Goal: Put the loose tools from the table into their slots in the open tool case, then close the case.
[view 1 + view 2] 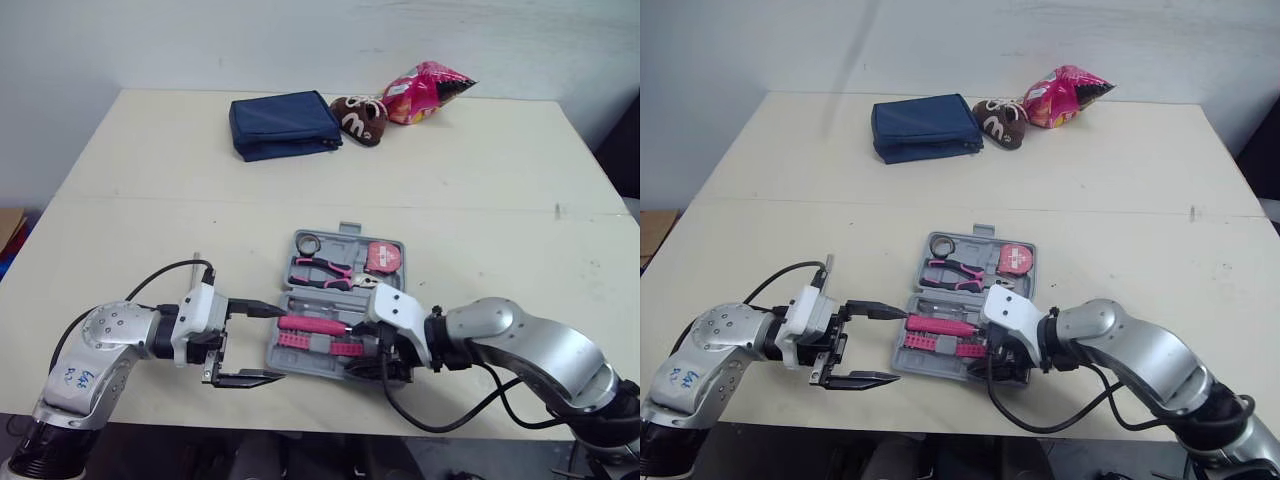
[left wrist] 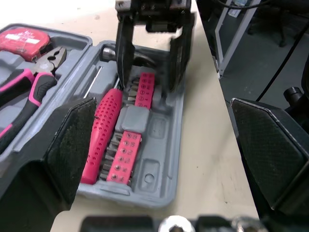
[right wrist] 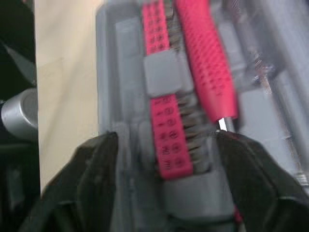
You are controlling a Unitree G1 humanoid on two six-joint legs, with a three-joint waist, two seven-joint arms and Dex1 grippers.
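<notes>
One case (image 2: 155,159): two screwdrivers (image 2: 104,130), two bit strips (image 2: 123,157), one pliers (image 2: 29,89), one tape (image 2: 21,37).

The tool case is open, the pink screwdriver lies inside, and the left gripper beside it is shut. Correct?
No: the left gripper is open, jaws wide apart, as the left eye view shows. The tool case is open, with the pink screwdriver inside.

The tool case (image 2: 159,164) is grey. Its larger screwdriver handle (image 2: 102,130) is pink with a dimpled pattern, its pliers (image 1: 322,272) pink and black, its tape measure (image 1: 381,257) red. The tabletop (image 1: 480,190) is cream, the far pouch (image 1: 284,124) navy, the snack bag (image 1: 425,92) pink.
</notes>
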